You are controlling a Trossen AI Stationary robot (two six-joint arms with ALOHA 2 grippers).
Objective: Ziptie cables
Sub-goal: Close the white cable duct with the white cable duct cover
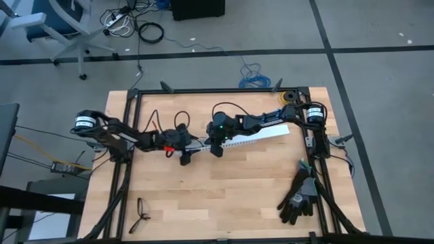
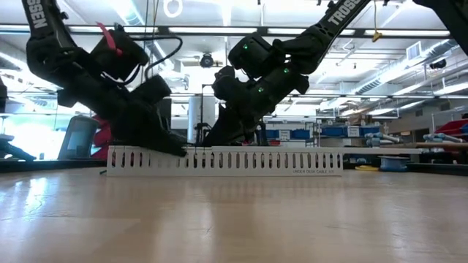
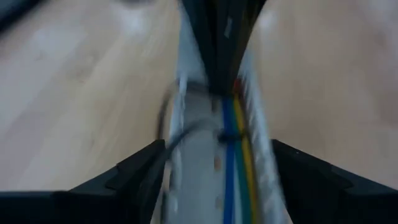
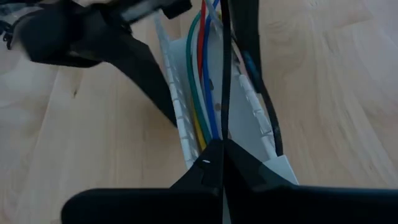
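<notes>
From above, a white slotted channel (image 1: 254,137) lies mid-worktop (image 1: 224,196); the left claw (image 1: 185,158) sits over its left half, the right claw (image 1: 217,150) just beside it over the channel. At table height, both claws reach down to the channel. The left wrist view shows its fingers (image 3: 134,171) spread wide, straddling the channel, with the cables (image 3: 235,168) between them inside it. The right wrist view shows the right claw (image 4: 219,163) pinched shut on a thin black strip (image 4: 224,74) above the cables.
</notes>
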